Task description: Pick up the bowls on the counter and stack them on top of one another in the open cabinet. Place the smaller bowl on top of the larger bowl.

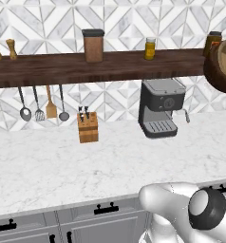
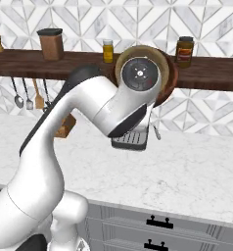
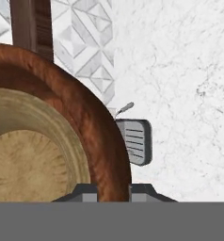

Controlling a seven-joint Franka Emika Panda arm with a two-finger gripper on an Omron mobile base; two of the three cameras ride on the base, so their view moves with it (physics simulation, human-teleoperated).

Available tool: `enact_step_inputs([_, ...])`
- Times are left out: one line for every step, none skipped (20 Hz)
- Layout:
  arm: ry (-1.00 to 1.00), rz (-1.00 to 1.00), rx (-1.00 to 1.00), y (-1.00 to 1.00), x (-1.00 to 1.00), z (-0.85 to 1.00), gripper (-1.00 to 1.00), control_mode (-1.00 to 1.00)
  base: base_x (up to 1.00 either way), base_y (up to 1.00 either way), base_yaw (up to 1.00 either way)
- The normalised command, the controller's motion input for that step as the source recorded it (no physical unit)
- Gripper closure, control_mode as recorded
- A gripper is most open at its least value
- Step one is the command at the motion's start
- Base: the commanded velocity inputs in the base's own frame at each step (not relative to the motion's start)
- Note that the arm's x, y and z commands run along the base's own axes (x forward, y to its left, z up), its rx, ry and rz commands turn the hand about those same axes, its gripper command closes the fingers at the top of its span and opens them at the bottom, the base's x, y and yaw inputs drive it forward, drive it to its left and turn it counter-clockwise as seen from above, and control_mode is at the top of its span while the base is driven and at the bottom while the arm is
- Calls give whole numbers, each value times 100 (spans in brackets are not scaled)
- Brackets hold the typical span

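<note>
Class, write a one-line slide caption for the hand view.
Gripper shut on the rim of the larger bowl, tipped on its side above the counter and coffee machine.

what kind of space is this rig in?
A rendered home kitchen, by the look of it: a white marble counter with an espresso machine and a knife block, cooking utensils hanging under a dark wooden shelf, and grey drawer fronts below.

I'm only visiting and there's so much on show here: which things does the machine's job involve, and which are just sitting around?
Part of the job:
- larger bowl, gripped at its rim by the end effector
- open cabinet
- counter

Just sitting around:
- coffee machine
- knife block
- hanging utensils
- jars
</note>
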Motion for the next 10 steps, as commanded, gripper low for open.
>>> enact_step_inputs([0,-15,18,0,91,91,100,-100,0,0,0])
enact_step_inputs([0,-11,13,0,94,63,100,-100,0,0,0])
enact_step_inputs([11,-5,13,0,85,45,100,-100,0,0,0])
enact_step_inputs([9,-1,12,-5,69,41,100,-100,0,0,0])
enact_step_inputs([6,-1,7,-1,78,36,100,-100,0,0,0])
enact_step_inputs([3,-1,3,0,82,26,100,-100,0,0,0])
enact_step_inputs([7,-2,0,0,91,13,100,-100,0,0,0])
enact_step_inputs([10,-3,0,0,89,5,100,-100,0,0,0])
enact_step_inputs([11,-4,0,8,94,2,100,-100,0,0,0])
enact_step_inputs([10,-4,0,9,94,6,100,-100,0,0,0])
